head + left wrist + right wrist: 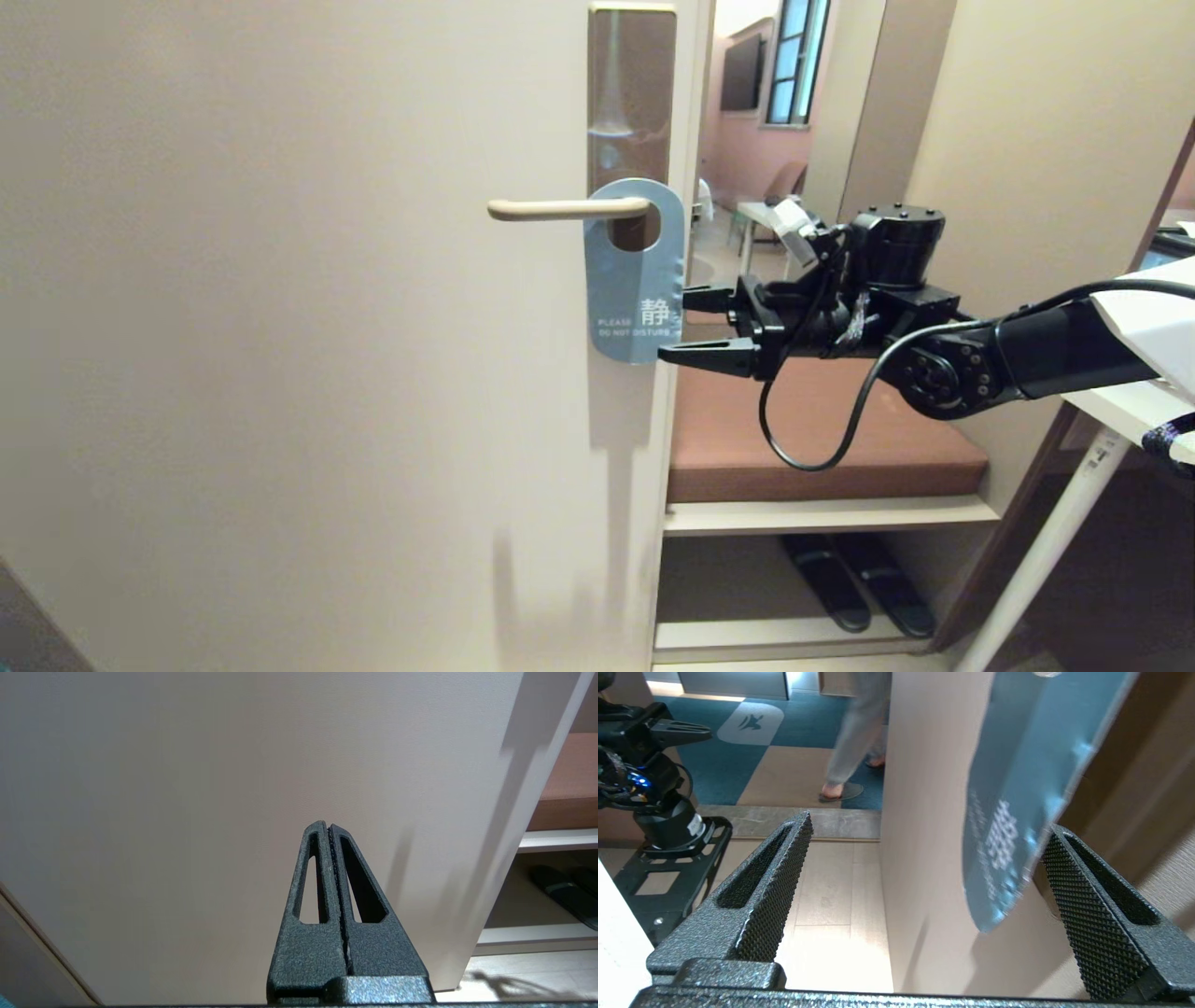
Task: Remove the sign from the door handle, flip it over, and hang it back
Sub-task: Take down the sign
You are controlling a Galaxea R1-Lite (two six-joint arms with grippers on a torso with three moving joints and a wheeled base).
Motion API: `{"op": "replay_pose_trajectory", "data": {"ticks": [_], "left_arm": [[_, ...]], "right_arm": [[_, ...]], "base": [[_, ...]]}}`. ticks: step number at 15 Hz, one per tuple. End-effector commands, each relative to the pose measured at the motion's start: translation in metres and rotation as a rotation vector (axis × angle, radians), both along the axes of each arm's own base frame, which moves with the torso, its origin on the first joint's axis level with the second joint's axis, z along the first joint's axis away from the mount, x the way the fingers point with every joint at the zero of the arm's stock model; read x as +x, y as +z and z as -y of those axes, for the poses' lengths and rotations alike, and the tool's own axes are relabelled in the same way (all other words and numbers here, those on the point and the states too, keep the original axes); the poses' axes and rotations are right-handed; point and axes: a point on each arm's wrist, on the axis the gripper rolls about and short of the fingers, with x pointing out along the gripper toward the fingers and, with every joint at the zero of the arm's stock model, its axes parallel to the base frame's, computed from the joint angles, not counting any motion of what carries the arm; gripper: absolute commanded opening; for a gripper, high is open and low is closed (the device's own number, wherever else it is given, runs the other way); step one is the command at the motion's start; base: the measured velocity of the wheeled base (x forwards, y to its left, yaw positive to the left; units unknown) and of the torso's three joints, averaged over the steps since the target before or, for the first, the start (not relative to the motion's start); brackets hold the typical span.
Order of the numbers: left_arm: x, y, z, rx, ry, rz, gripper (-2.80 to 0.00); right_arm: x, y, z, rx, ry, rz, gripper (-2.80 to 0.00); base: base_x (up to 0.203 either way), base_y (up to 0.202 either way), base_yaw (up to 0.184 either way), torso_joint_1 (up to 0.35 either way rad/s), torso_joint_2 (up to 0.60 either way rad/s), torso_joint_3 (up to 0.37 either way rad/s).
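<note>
The sign hangs blue-grey face out on the door handle, a beige lever on a brown plate. My right gripper reaches in level from the right at the door's edge, open, with its fingertips at the sign's lower right edge. In the right wrist view the sign's lower end lies between the open fingers of the right gripper, close to one finger, and nothing is gripped. My left gripper is shut and empty, parked low in front of the cream door.
The door's free edge stands beside a niche. Past the edge are a brown cushioned bench, slippers on the shelf beneath, and a white table leg. A person's legs show behind the door.
</note>
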Motion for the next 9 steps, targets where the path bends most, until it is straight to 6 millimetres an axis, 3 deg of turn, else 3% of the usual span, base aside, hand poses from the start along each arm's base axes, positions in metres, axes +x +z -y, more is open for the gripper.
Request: {"op": "replay_pose_trajectory", "data": {"ticks": [1,9], "left_arm": [[0.0001,0.0,0.0,0.0,0.001,-0.001,-2.8],[0.0001,0.0,0.0,0.0,0.001,-0.001,-2.8]], "right_arm": [[-0.0019,0.0014,-0.0054,0.003,0.02,0.008,0.0],[-0.0029,0.003,-0.0115,0.005,0.035,0.016,0.0]], "base": [[0.0,0.0,0.0,0.0,0.0,0.0],[0.0,0.0,0.0,0.0,0.0,0.0]]}}
